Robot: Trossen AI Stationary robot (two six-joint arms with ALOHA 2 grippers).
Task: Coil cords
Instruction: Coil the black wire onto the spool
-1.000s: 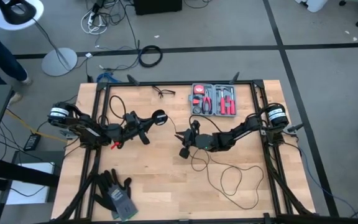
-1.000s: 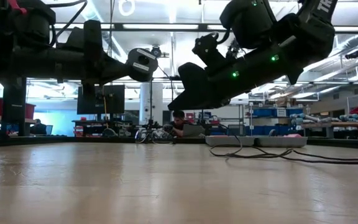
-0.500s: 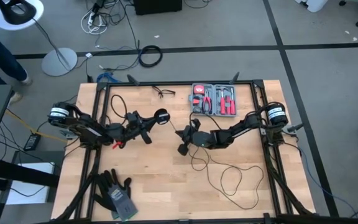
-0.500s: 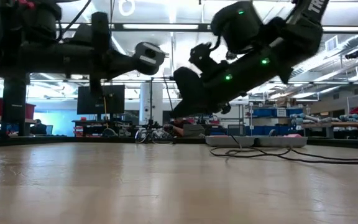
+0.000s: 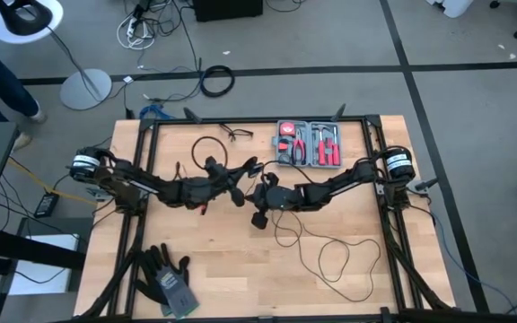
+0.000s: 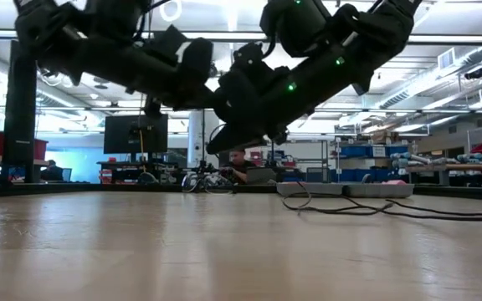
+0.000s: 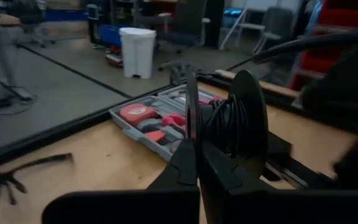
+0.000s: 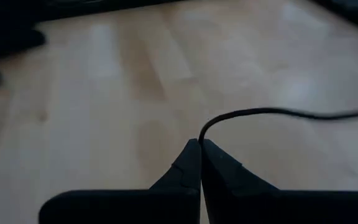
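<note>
Both arms meet mid-table. Left gripper (image 5: 232, 182) is fully closed; the left wrist view shows a thin disc spool (image 7: 241, 121) with black cord wound on it right at its fingertips, apparently pinched. Right gripper (image 5: 260, 190) is fully closed too, with the thin black cord (image 8: 260, 113) nipped at its tips.

The rest of the cord (image 5: 330, 256) trails from the right gripper in loose loops across the near-right of the table (image 5: 223, 269).

Handling, my read: very light, limp, no stiffness to hold shape, so loops will sag and may snag. Thin means an easy slip from the pads; best grip is close to the spool, short free run, steady tension.

Around: tool case (image 5: 309, 144) at the far edge, glasses-like wire item (image 5: 236, 133) far-left of it, gloves (image 5: 164, 276) near-left. None sits on the cord's path. Main obstruction is the arms themselves, crowded nose to nose, plus the slack loops under the right arm.
</note>
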